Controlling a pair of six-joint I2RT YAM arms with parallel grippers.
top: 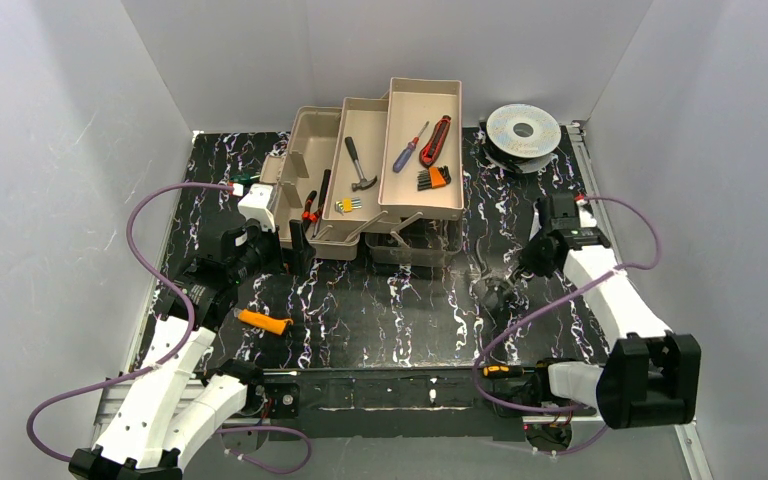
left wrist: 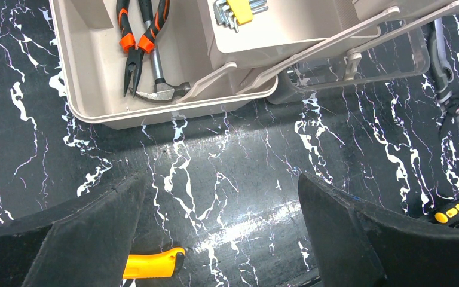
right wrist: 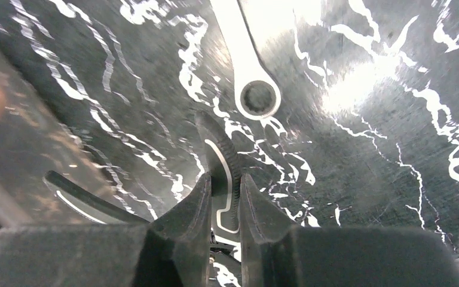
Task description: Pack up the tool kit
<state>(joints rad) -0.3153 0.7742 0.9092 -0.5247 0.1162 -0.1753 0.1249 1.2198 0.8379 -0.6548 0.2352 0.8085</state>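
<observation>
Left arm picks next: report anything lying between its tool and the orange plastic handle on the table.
Nothing visible does. The left tool hangs open over the black marbled table, and the orange plastic handle lies uncovered beside one finger.

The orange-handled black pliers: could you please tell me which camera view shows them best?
The left wrist view: the orange-handled black pliers lie close and sharp in the taupe plastic toolbox. The top external view shows them tiny; the right wrist view shows none of them.

Black white-veined marble-pattern table [top: 400,320]. Carrying open toolbox [top: 305,150] far centre, wire spool [top: 523,130] far right, orange-handled tool [top: 265,321] near left, silver ring wrench [right wrist: 248,66] just beside black-handled tool [right wrist: 224,167], right side.
</observation>
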